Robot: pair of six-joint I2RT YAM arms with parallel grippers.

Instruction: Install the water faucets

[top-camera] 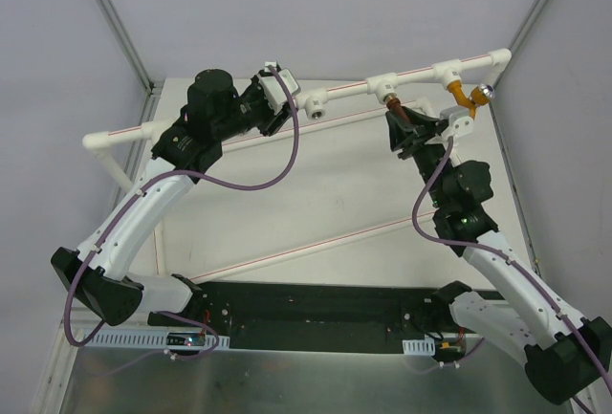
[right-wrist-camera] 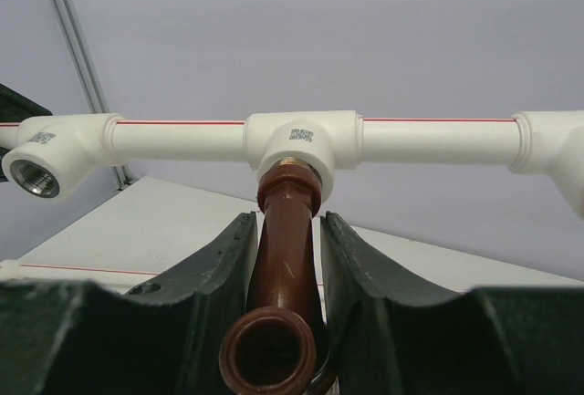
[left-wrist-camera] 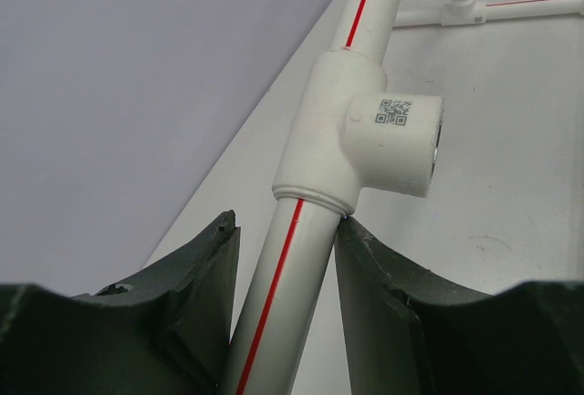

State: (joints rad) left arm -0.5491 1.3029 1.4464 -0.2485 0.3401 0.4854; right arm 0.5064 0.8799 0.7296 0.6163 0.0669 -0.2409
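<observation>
A white pipe (top-camera: 349, 91) carries three tee sockets. The orange-yellow faucet (top-camera: 464, 97) hangs from the right tee (top-camera: 448, 72), its silver end (top-camera: 487, 92) pointing right. The dark reddish-brown faucet (top-camera: 395, 108) sits with its brass thread in the middle tee (top-camera: 382, 82). My right gripper (top-camera: 409, 125) is shut on it. In the right wrist view the brown faucet (right-wrist-camera: 290, 258) stands between the fingers (right-wrist-camera: 287, 222), under the tee (right-wrist-camera: 301, 140). My left gripper (top-camera: 284, 100) is shut on the pipe (left-wrist-camera: 274, 304) just below the left tee (left-wrist-camera: 356, 140), fingers (left-wrist-camera: 287, 226) either side.
The left tee's metal-ringed hole (right-wrist-camera: 32, 176) is open and empty. A second white pipe (top-camera: 287, 253) with a red stripe lies diagonally on the table. A black base plate (top-camera: 316, 304) spans the near edge. Metal frame posts (top-camera: 115, 17) rise at both back corners.
</observation>
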